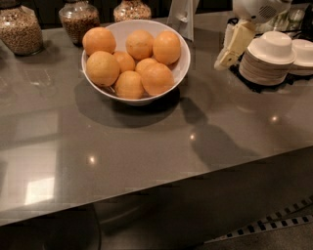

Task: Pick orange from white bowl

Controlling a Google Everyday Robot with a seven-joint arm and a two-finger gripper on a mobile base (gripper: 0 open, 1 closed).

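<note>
The white bowl [180, 68] stands on the grey counter at the back, left of centre. Several oranges fill it; the nearest orange [157, 78] lies at its front right, another orange [167, 47] at its right rim. My gripper [230, 51] is cream-coloured and hangs from the top right of the camera view, pointing down and left. It hovers above the counter just right of the bowl, a short gap from the rim, and touches no orange. Its shadow falls on the counter in front of it.
A stack of small white dishes [266, 61] stands right beside the gripper. Three glass jars [19, 30] [78, 20] [131, 10] line the back left. A white upright object [182, 17] stands behind the bowl. The counter's front edge [205, 168] runs across the lower view.
</note>
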